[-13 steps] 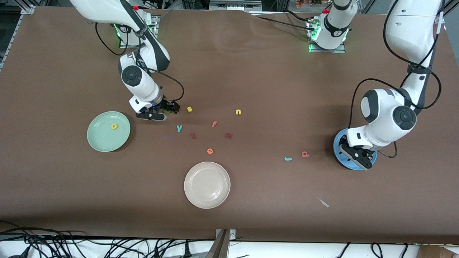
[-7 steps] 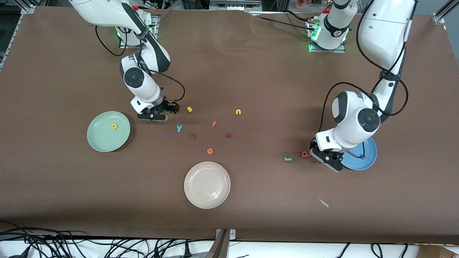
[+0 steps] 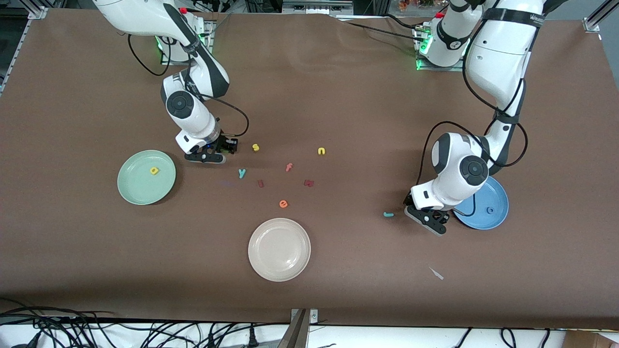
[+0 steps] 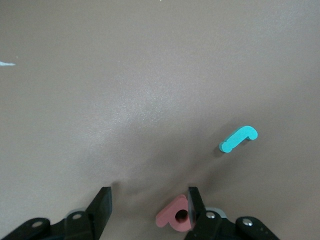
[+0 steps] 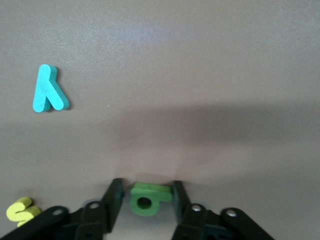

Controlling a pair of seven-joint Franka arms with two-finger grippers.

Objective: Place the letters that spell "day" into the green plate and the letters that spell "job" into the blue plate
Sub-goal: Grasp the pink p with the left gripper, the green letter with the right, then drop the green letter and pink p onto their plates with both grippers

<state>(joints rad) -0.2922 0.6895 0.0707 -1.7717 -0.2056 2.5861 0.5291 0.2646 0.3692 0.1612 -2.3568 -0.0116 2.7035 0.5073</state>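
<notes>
My right gripper [image 3: 220,151] is down on the table beside the green plate [image 3: 138,191], and its fingers are closing on the dark green "d" [image 5: 147,198]. The yellow "a" [image 3: 154,170] lies in that plate. The teal "y" [image 3: 242,173] [image 5: 48,90] lies loose close by. My left gripper [image 3: 425,216] [image 4: 148,205] is open and low over the table next to the blue plate [image 3: 498,215]. The pink "b" [image 4: 172,217] rests against one of its fingers; the front view hides it. The teal "j" [image 3: 388,214] [image 4: 239,138] lies a little past it. The dark blue "o" [image 3: 490,210] sits in the blue plate.
A cream plate [image 3: 279,249] stands near the front edge. Loose letters lie mid-table: a yellow "s" [image 3: 256,147], a yellow "n" [image 3: 321,151], a pink "f" [image 3: 288,167], an orange "e" [image 3: 283,204] and two dark red ones [image 3: 260,183]. A white scrap [image 3: 436,273] lies nearer the camera.
My left arm swung off the blue plate, leaving the "o" in it, came down at the pink "b" and opened. My right gripper's fingers closed in on the green "d".
</notes>
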